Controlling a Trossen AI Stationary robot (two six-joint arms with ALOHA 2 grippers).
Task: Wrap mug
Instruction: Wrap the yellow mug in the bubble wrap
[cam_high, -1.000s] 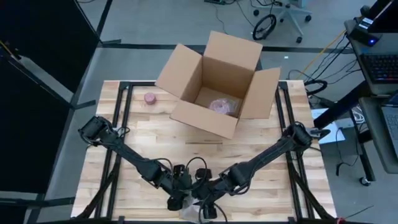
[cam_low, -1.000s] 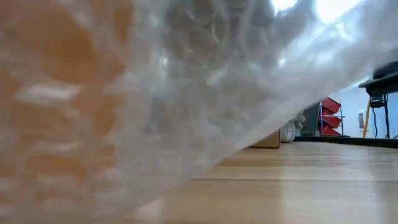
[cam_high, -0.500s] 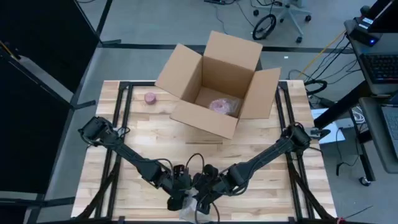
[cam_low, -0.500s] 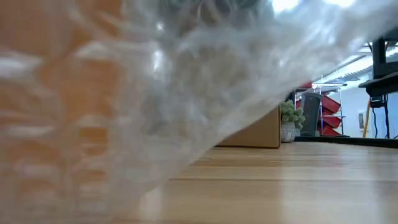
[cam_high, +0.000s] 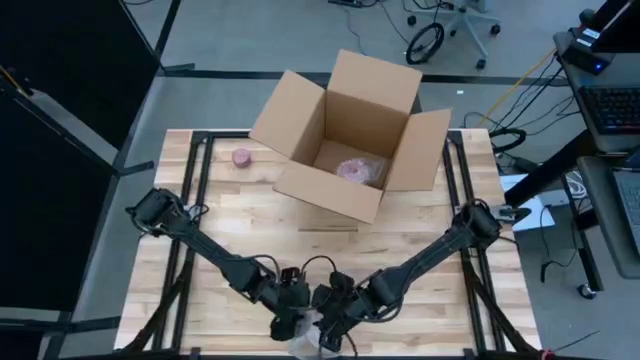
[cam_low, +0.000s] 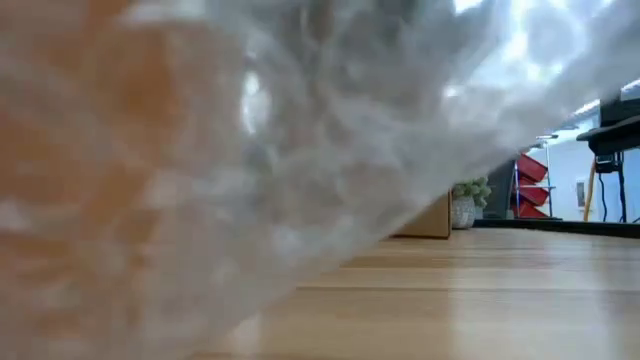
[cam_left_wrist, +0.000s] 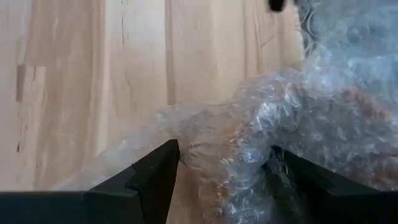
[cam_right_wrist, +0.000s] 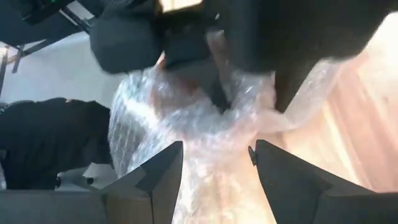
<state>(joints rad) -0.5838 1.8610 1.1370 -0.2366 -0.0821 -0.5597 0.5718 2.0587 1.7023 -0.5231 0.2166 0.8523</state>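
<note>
A bundle of bubble wrap (cam_high: 308, 335) is seen at the near edge of the worktop (cam_high: 250, 225), between the two claws, which meet over it. An orange-brown object shows dimly through the wrap (cam_left_wrist: 292, 124); whether it is the mug cannot be told. The left claw (cam_left_wrist: 225, 163) is spread wide, with wrap lying between its fingers. The right claw (cam_right_wrist: 214, 152) is likewise spread apart around the wrap. Farther back, an open cardboard box (cam_high: 350, 130) holds a pinkish wrapped item (cam_high: 358, 170).
</note>
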